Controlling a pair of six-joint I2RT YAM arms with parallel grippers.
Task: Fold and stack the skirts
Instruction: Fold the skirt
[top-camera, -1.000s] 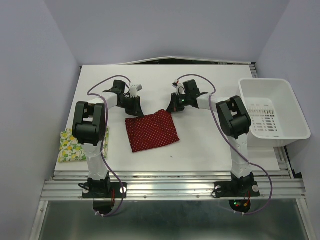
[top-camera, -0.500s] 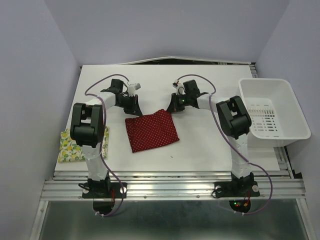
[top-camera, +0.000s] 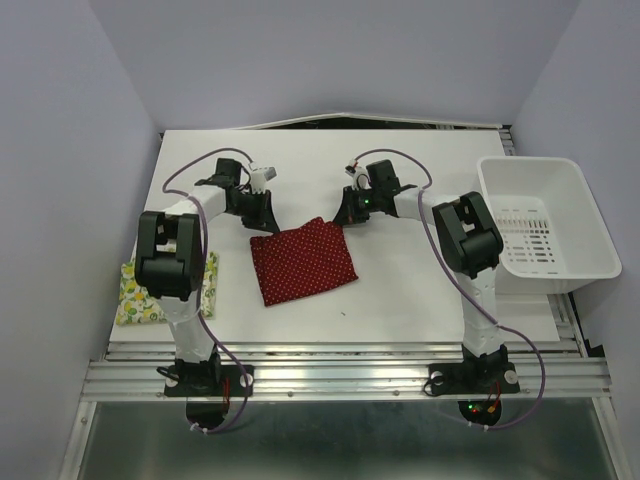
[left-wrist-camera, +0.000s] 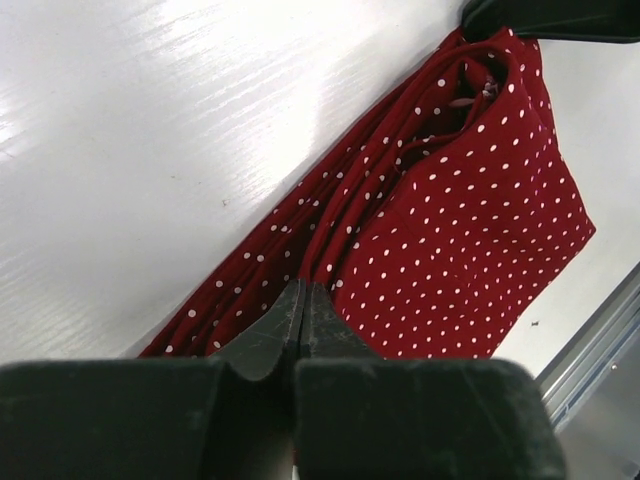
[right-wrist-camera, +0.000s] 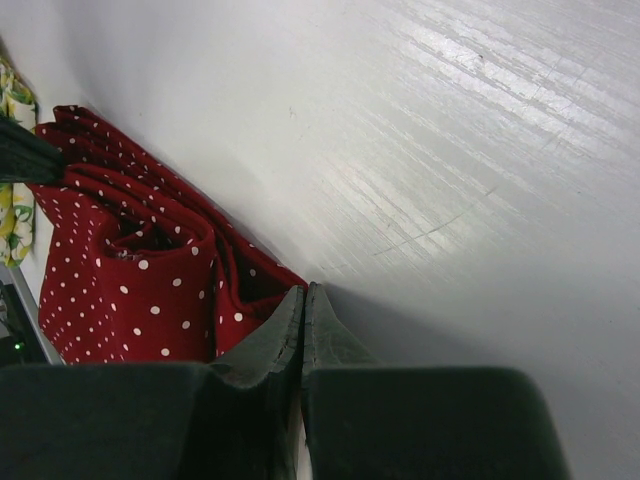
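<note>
Top external view: we see the right gripper (top-camera: 334, 219) pinching a far corner of the dark red skirt (top-camera: 303, 262) and the left gripper shut and empty over its far edge.

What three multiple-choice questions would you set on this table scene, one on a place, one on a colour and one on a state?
1. Where on the table does the lemon-print skirt lie?
A) far right corner
B) near left edge
C) centre

2. What colour is the middle skirt?
A) dark red with white dots
B) plain blue
C) green stripes

3. How do the left gripper and the right gripper stand?
A) both open
B) both shut
C) one open, one shut

Answers:
1 B: the top view shows it at the near left edge.
2 A: white dots on dark red show in every view.
3 B: each wrist view shows fingertips pressed together.
</note>
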